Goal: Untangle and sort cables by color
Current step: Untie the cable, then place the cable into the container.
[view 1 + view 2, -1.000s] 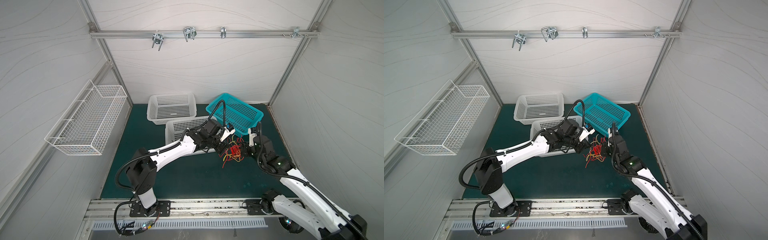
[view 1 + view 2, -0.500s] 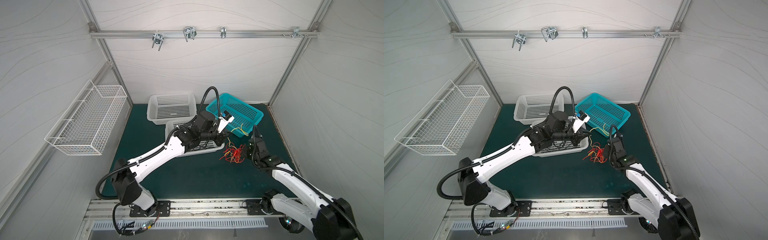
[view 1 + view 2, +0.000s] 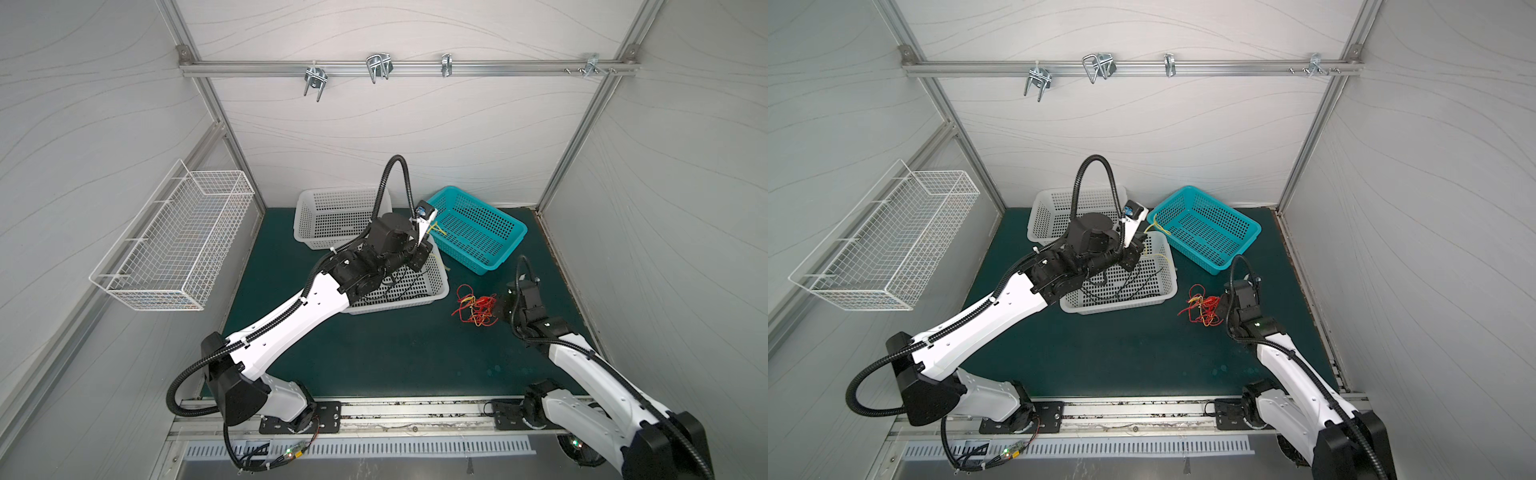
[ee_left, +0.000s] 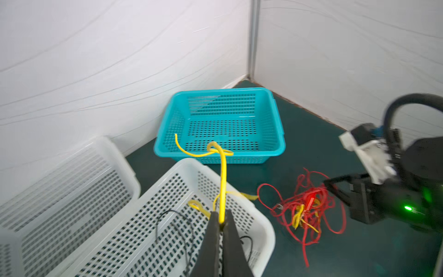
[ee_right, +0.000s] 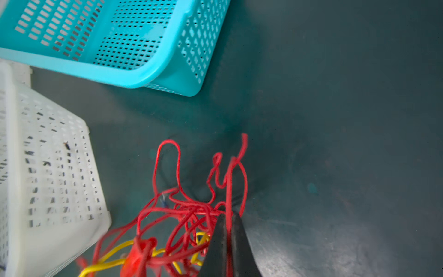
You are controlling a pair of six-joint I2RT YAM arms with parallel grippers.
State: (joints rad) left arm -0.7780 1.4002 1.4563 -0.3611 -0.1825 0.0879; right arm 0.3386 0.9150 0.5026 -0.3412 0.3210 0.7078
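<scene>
While the tangle (image 3: 476, 309) of red and yellow cables lies on the worktop (image 3: 374, 353) toward its right edge, in front of the teal basket (image 4: 251, 154), each arm holds one strand for a distinct purpose.

Left arm: the left gripper (image 4: 221, 223) hangs above the near white basket (image 3: 399, 303), its fingers pressed together on a yellow cable (image 4: 224, 177). The cable rises from the pinch and ends in a loose knot-like loop in front of the teal basket's rim. A lower part of it drapes over the white basket's right corner toward the tangle; whether that end is free of the tangle cannot be told. The raised grip probably serves to draw the cable clear and carry it toward the white basket at the back left of the worktop.

Right arm: the right gripper (image 5: 227, 220) sits low at the right side of the tangle, fingers closed on a red cable (image 5: 227, 182). This hold most likely anchors the bundle so that the pull from the left does not drag the whole mass along.

Sorted stock: thin black cables (image 4: 169, 211) lie inside the near white basket, which suggests that colour is assigned there. A second white basket (image 3: 332, 192) stands at the back edge. Yellow strands are visible inside the tangle, so separation is not complete.
</scene>
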